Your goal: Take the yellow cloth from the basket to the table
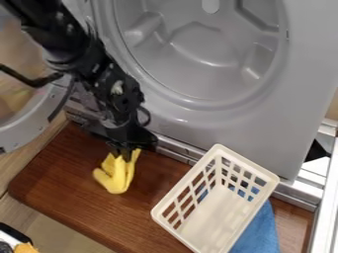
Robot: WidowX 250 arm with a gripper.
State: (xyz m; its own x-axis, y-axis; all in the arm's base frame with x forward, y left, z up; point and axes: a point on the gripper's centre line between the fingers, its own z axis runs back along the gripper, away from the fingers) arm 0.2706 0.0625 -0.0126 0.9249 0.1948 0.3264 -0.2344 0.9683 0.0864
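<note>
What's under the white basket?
The basket stands on the brown table; a blue cloth shows along its right side in the picture, but whether it continues underneath is hidden.

High camera — slanting down, fairly near, facing table (59, 180) and grey machine (307, 74)

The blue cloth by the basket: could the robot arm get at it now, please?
Probably not now: the tool seems to hold the yellow cloth, and the white basket partly hides the blue cloth.

I count two cloths: one yellow cloth (117, 175) and one blue cloth (259, 232). I see one basket (214, 212), one big gray washer (305, 74), one round door (27, 127), one brown table (66, 183) and one gripper (123, 154).
</note>
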